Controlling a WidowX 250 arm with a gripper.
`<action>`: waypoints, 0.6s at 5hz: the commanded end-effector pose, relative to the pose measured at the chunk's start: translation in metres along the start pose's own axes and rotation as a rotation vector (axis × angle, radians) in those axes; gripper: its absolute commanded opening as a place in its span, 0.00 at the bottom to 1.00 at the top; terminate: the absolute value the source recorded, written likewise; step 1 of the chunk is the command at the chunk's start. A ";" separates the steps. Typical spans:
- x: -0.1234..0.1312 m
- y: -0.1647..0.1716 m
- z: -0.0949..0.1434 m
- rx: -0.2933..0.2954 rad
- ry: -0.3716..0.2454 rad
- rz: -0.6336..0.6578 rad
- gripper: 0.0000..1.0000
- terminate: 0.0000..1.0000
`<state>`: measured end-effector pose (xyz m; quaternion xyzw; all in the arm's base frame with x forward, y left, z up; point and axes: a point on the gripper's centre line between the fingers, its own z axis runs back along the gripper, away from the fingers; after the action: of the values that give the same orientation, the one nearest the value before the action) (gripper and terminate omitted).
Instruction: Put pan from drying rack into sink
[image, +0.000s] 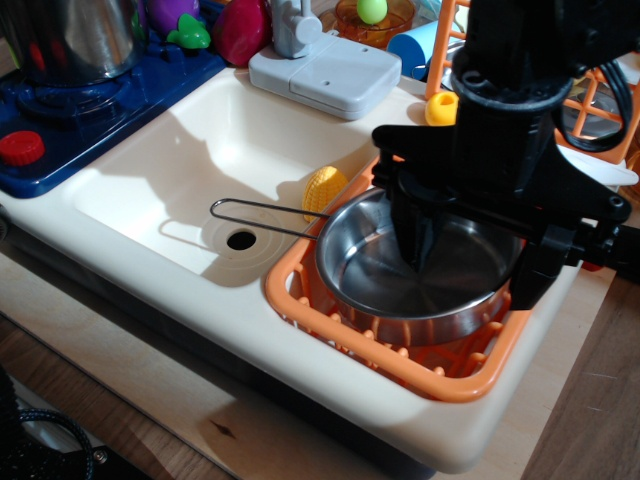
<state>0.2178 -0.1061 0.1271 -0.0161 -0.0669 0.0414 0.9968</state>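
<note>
Pan (400, 285): sits in the orange drying rack (330, 330), wire handle pointing to 9 o'clock over the sink (150, 190).
Gripper (470, 265): black, spread apart, one finger inside the pan, one outside at 3 o'clock.

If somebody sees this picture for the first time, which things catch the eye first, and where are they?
The big black gripper dominates the right side, open, with one finger inside the shiny steel pan and the other outside its right rim. The pan lies in the orange drying rack, its wire handle reaching left over the cream-white sink. A yellow toy corn leans in the sink beside the rack.
</note>
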 end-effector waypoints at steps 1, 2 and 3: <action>0.003 0.000 0.003 -0.024 -0.049 0.003 0.00 0.00; 0.000 -0.002 -0.007 -0.041 -0.086 -0.005 0.00 0.00; 0.000 -0.006 -0.011 -0.032 -0.096 0.001 0.00 0.00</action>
<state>0.2188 -0.1151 0.1190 -0.0243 -0.0907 0.0342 0.9950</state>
